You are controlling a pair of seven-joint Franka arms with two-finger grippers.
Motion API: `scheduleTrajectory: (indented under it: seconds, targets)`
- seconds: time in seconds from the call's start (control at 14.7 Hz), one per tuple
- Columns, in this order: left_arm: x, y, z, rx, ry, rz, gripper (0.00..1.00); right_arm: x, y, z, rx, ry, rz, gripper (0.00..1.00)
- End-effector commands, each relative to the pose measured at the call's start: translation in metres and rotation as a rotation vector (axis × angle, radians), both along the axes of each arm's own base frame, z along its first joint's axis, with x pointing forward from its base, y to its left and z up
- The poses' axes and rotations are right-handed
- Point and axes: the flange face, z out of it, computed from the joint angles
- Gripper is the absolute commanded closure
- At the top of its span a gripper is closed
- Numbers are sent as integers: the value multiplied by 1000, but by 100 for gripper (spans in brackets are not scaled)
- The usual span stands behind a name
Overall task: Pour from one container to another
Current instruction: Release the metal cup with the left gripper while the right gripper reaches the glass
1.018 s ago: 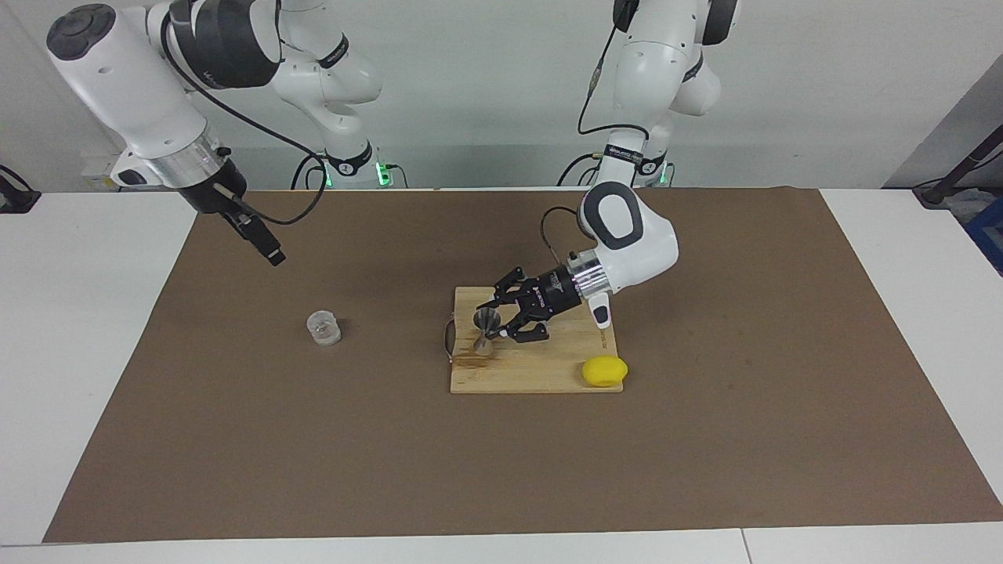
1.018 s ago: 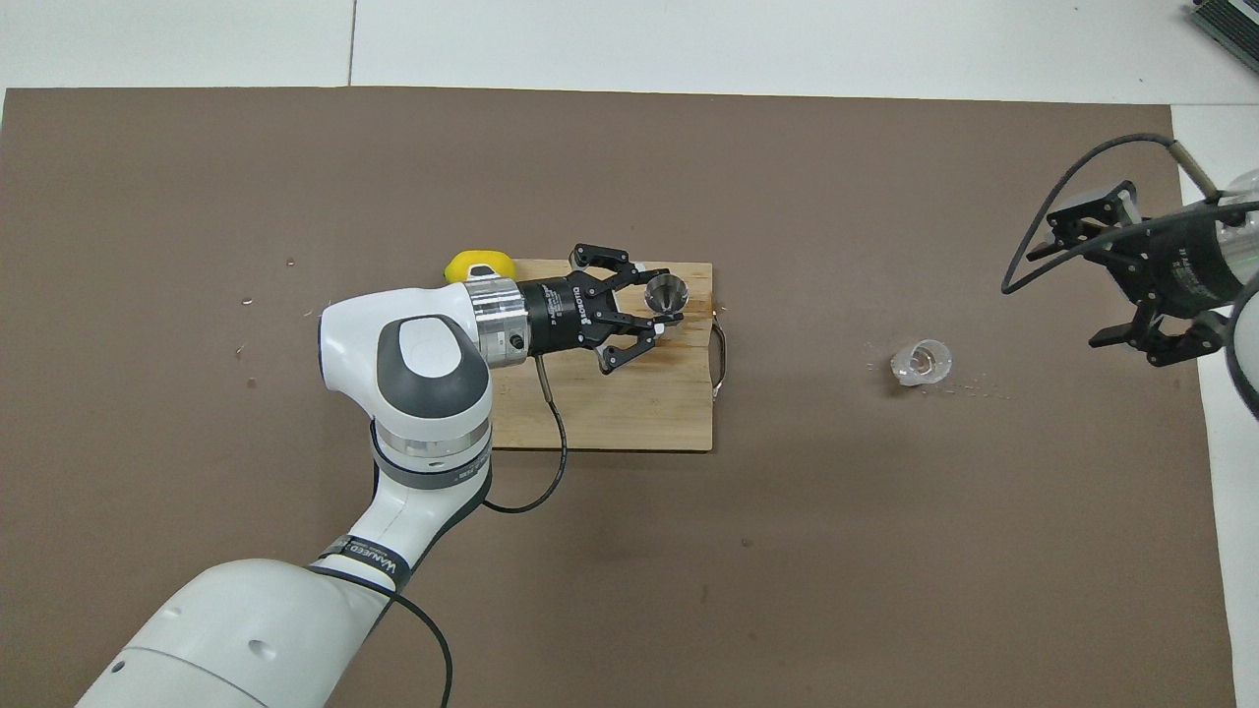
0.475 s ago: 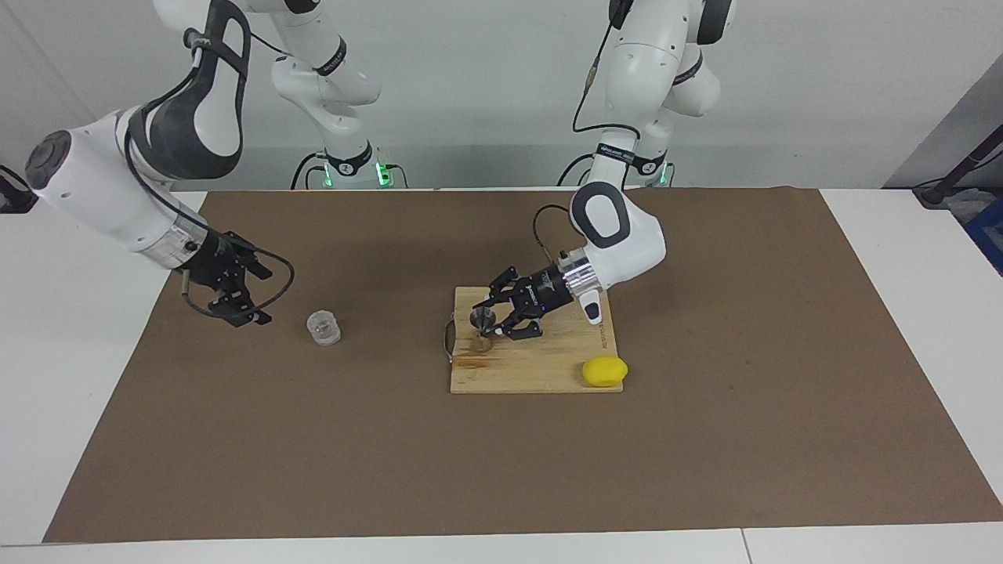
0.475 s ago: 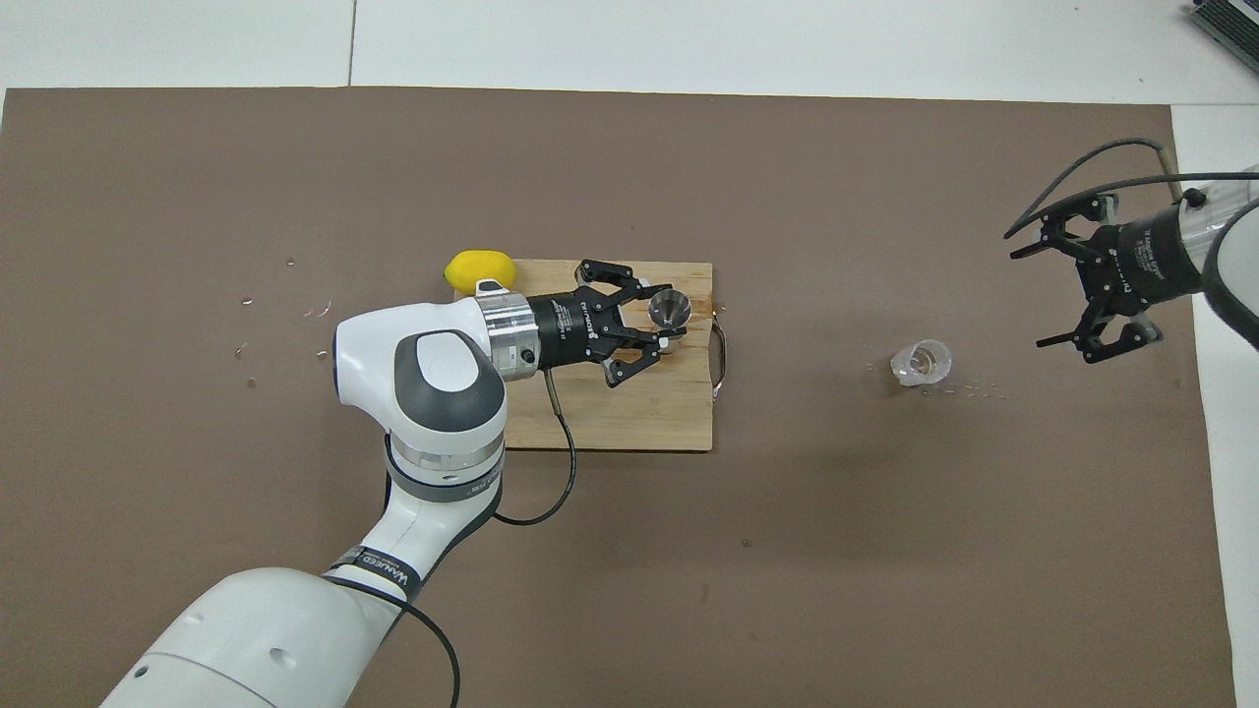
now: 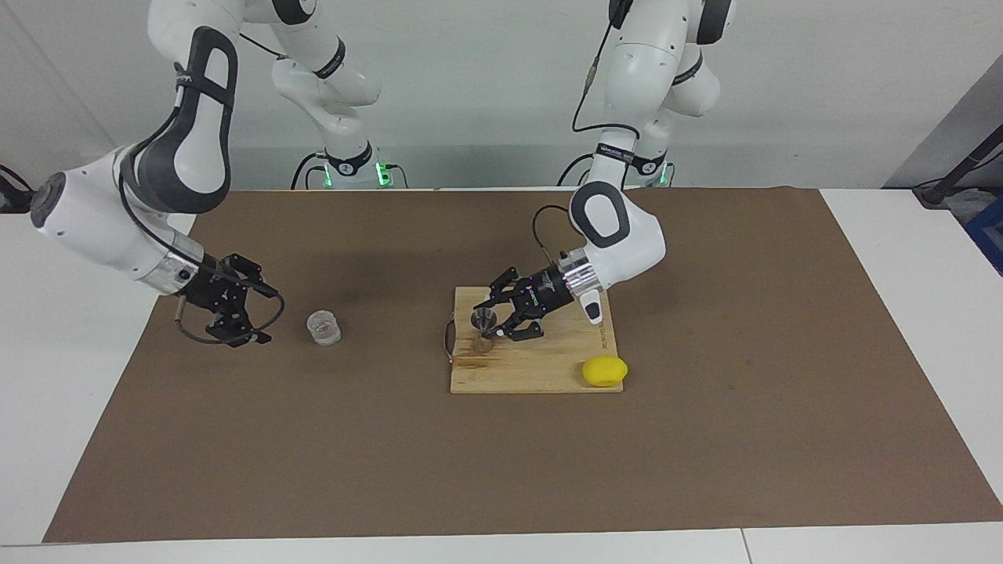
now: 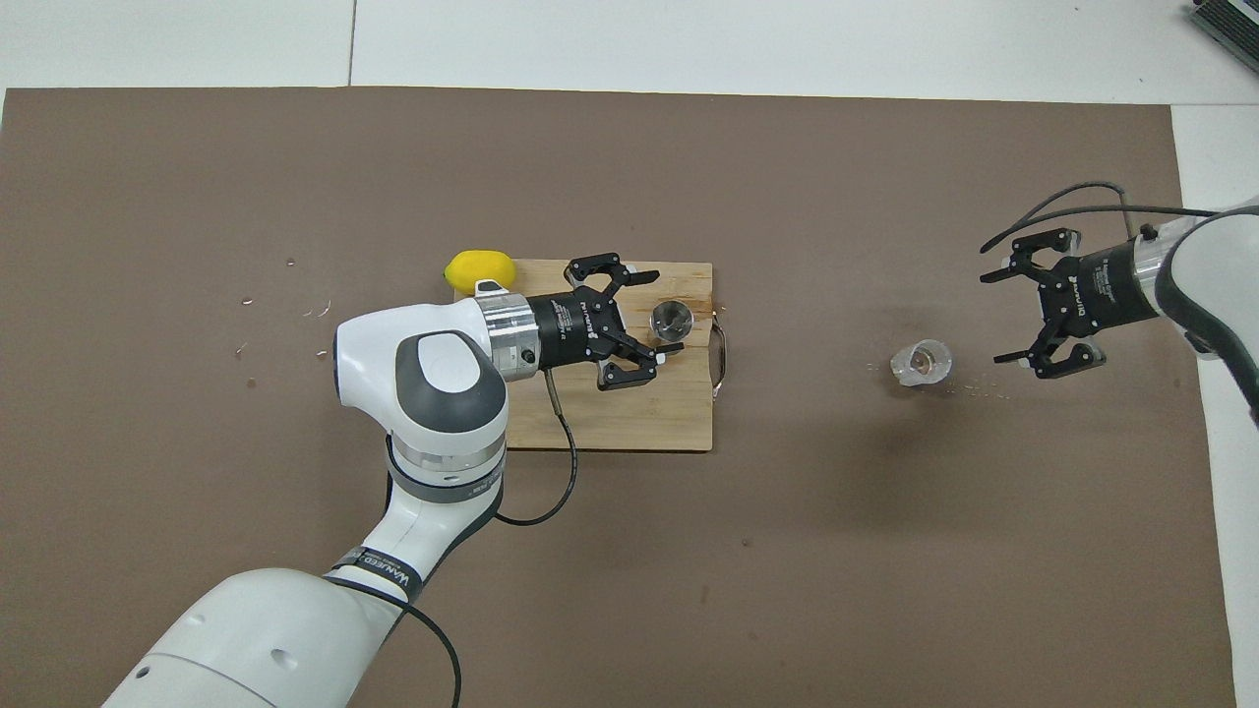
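The small clear cup (image 5: 323,327) (image 6: 922,362) stands upright on the brown mat. My right gripper (image 5: 268,316) (image 6: 995,319) hangs open low over the mat beside it, toward the right arm's end of the table, and is not touching it. The steel jigger (image 5: 485,325) (image 6: 672,317) stands on the wooden board (image 5: 533,368) (image 6: 610,413). My left gripper (image 5: 492,317) (image 6: 667,313) is open around the jigger, one finger on each side, its pads apart from the steel.
A yellow lemon-like lump (image 5: 604,370) (image 6: 479,266) lies at the board's corner toward the left arm's end. A metal handle (image 6: 721,359) sticks out of the board's edge toward the cup. The brown mat (image 5: 501,470) covers most of the table.
My left gripper has opened and let go of the jigger, which stays upright on the board. My right arm has come down and swung in toward the cup, still open.
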Motion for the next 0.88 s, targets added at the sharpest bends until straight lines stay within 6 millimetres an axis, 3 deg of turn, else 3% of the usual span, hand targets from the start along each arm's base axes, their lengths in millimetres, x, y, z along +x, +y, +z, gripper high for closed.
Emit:
scheduleTrajectory:
  seconds: [0.0, 0.2, 0.41, 0.81]
  targets:
    - [-5, 0, 4, 6, 1, 15, 0, -12, -1, -8, 37, -7, -14, 0]
    - [-2, 5, 29, -2, -36, 8, 0, -10, -4, -23, 70, -15, -8, 0]
    - [-2, 13, 56, -10, -52, 8, 0, -9, -29, -60, 154, -43, 15, 0]
    - [25, 63, 82, 236, -208, -240, 0, -25, -34, -98, 261, -39, 32, 0]
